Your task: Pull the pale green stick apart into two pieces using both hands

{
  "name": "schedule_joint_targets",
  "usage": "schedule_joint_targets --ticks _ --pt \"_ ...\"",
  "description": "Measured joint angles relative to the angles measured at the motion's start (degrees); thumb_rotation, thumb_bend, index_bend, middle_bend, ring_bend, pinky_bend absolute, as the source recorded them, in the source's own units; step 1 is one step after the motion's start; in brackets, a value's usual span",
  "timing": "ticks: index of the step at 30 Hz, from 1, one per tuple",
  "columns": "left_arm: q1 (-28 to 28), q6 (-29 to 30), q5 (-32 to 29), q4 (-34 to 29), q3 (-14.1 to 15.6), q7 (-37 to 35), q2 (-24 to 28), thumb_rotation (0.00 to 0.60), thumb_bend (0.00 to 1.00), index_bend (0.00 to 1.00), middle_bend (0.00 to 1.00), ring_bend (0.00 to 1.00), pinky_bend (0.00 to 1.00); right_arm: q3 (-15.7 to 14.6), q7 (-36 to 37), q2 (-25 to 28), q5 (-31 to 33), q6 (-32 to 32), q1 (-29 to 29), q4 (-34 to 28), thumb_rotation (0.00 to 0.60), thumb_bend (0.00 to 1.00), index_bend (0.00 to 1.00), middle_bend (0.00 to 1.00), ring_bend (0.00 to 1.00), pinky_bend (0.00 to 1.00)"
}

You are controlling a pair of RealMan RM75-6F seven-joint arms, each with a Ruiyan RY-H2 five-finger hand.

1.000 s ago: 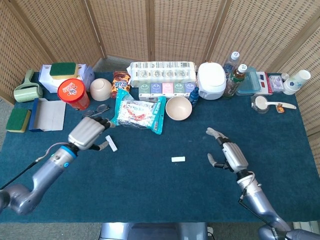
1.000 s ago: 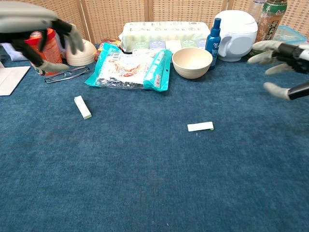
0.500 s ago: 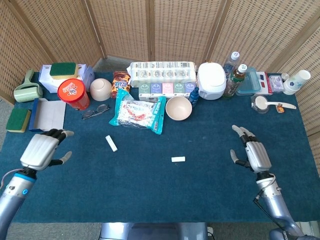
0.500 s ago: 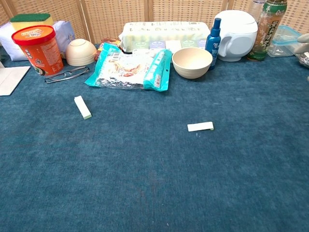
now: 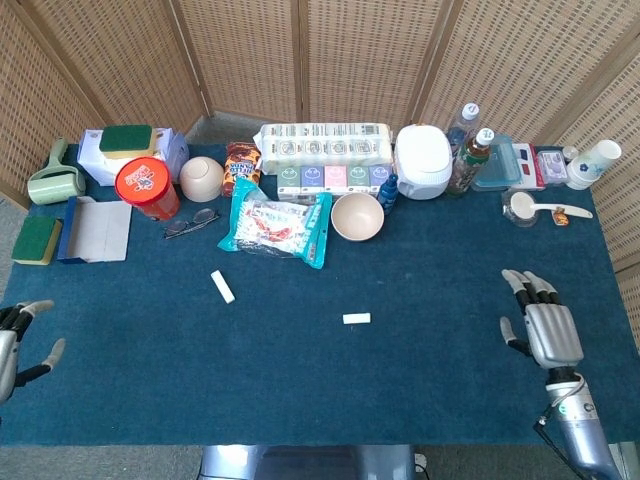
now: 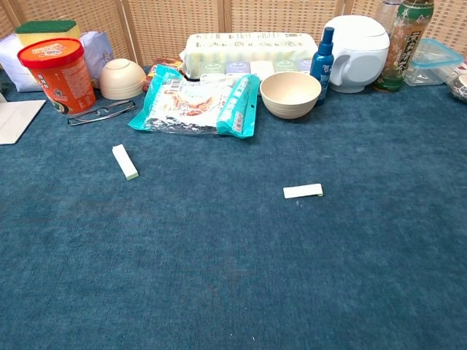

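Head view showed the two pale green pieces lying apart on the blue tablecloth point(image 5: 300, 380): the left piece point(image 5: 223, 287) sat slanted below the snack bag point(image 5: 275, 227), and the right piece point(image 5: 356, 319) lay flat nearer the table's middle, below the beige bowl point(image 5: 357, 216). Neither hand touched either piece. The right hand point(image 5: 543, 325) hung over the right end of the table with its fingers point(image 5: 530, 288) stretched out and apart, holding nothing. The left hand point(image 5: 15, 340) showed only at the left edge of the frame, its fingers spread and empty. Chest view caught no hands; it showed the left piece point(image 6: 125, 161) in front of the glasses point(image 6: 100, 112) and red tub point(image 6: 60, 73), and the right piece point(image 6: 303, 191) well apart from it.
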Motion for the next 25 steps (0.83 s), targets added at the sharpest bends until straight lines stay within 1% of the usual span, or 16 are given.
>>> schedule_joint_targets --ticks 3,9,16,21,25 --pt "2.49 0.60 -0.14 1.96 0.19 -2.18 -1.40 0.470 0.30 0.28 0.33 0.31 0.48 -0.04 -2.00 0.71 0.96 1.62 -1.50 -1.31 0.600 0.48 0.10 0.18 0.09 0.14" --pt "4.77 0.62 -0.12 3.37 -0.60 -4.20 -2.26 0.470 0.30 0.28 0.33 0.31 0.48 0.18 -4.82 1.28 1.73 5.13 -4.20 -4.21 0.600 0.48 0.10 0.18 0.08 0.14" --pt "5.54 -0.10 1.22 3.40 -1.72 -4.99 -2.35 0.471 0.30 0.28 0.33 0.31 0.48 0.58 -5.90 1.76 2.12 8.03 -7.02 -6.17 0.600 0.48 0.10 0.18 0.08 0.14" --pt "5.42 -0.55 3.41 2.55 -2.61 -4.24 -2.18 0.470 0.30 0.28 0.33 0.31 0.48 0.91 -5.12 1.82 1.81 8.56 -7.86 -6.02 0.600 0.48 0.10 0.18 0.08 0.14" --pt "5.60 -0.95 3.83 1.90 -3.54 -3.63 -1.78 0.469 0.30 0.28 0.33 0.31 0.48 1.12 -4.57 1.88 1.77 8.56 -8.51 -5.78 0.600 0.48 0.10 0.18 0.08 0.14"
